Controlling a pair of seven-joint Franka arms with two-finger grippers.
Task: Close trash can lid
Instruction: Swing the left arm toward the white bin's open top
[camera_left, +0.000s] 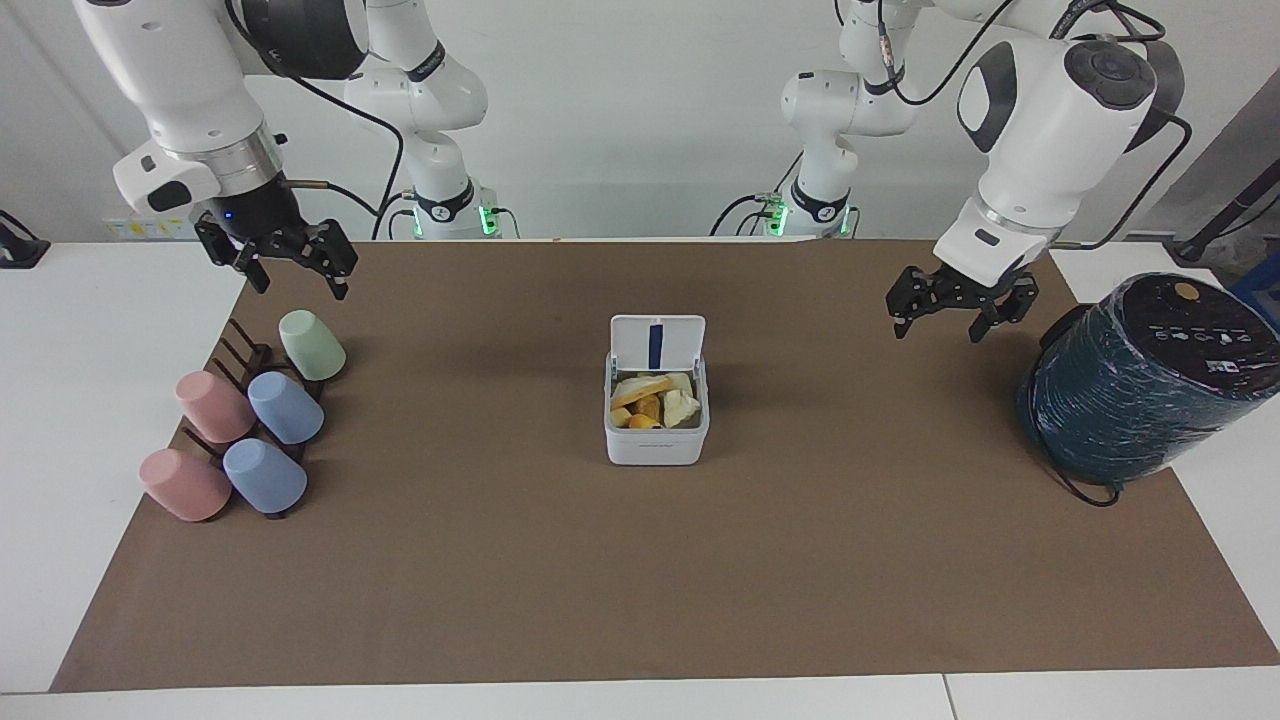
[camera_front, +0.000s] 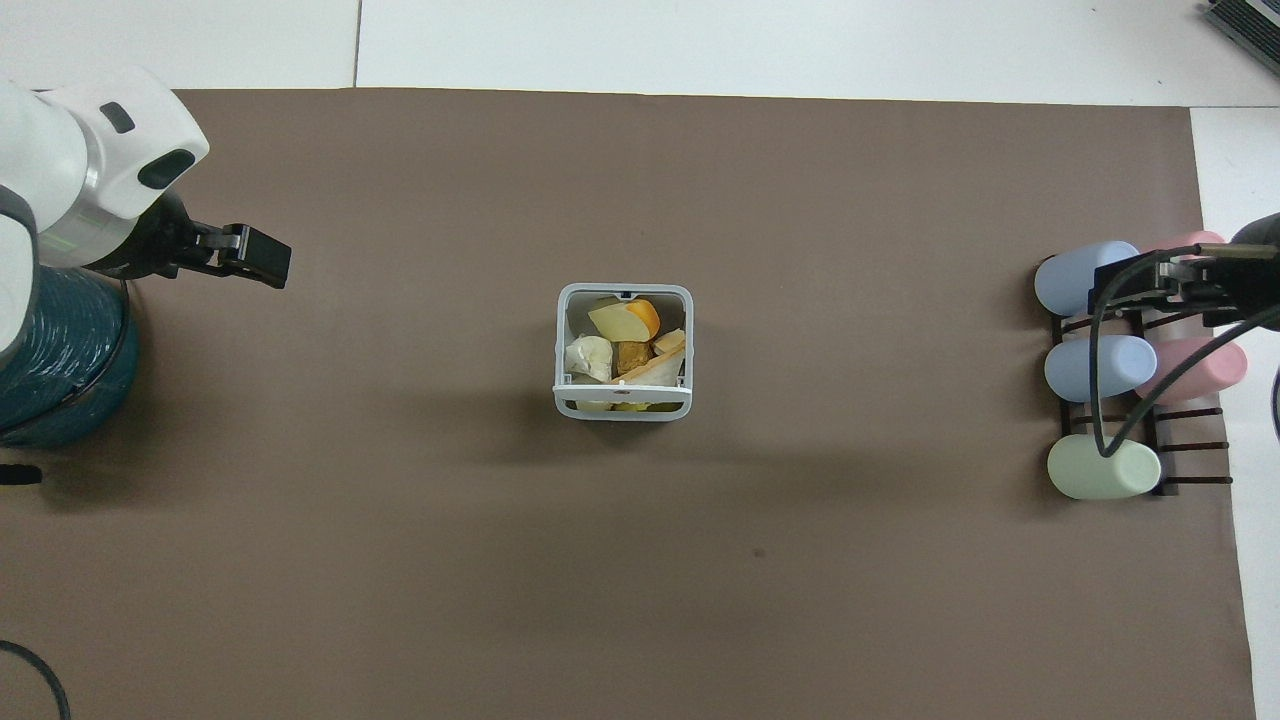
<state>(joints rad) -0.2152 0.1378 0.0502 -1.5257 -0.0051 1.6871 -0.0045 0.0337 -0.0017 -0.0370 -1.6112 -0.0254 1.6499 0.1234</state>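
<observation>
Trash can (camera_left: 655, 425): white cube-shaped plastic bin with rounded corners, sitting mid-mat on the counter (camera_left: 620, 705), holding yellow and orange scraps. Lid (camera_left: 657, 343): standing upright and open at the edge nearer the robots; the facing view is showing its blue-striped underside, the overhead view only its thin edge (camera_front: 623, 396). Left claw (camera_left: 961, 303): hanging with fingers apart over the mat beside the dark teal wrapped cylinder (camera_left: 1140, 385). Right claw (camera_left: 292, 262): hanging with fingers apart over the cup rack (camera_left: 245, 365) of pastel cups.

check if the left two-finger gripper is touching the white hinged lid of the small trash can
Apart. The facing view shows the left gripper raised, with bare brown mat between it and the upright lid.
</observation>
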